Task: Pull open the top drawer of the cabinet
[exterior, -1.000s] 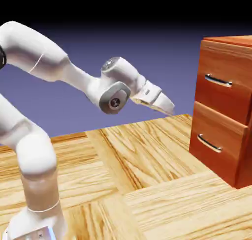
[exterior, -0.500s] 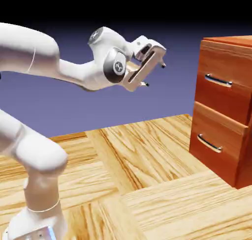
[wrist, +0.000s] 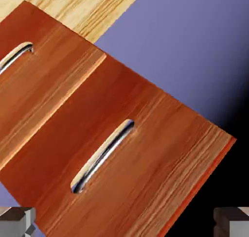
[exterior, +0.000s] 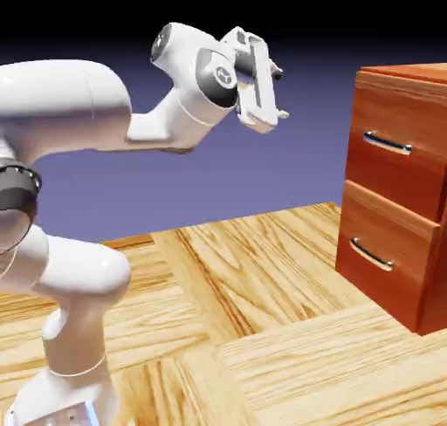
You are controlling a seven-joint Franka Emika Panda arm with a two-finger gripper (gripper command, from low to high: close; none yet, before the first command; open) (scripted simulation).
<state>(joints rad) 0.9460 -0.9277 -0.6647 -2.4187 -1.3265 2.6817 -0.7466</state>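
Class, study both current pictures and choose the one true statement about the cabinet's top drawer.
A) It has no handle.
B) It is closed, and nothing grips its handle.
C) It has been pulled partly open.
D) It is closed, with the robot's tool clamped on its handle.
B: the top drawer sits flush in the cabinet, and the open tool is well short of its silver handle.

A glossy white arm (exterior: 65,106) is shown, built of rounded, tube-like segments; a dark grey ring (exterior: 16,188) is set at one joint; a grey disc with a small pale emblem (exterior: 222,75) is mounted at the wrist; thin seams are traced around the white shells; the base (exterior: 61,407) is marked by a light bluish strip; the gripper (exterior: 280,92) is framed in white and tipped with small grey, block-shaped fingertips (wrist: 18,222).
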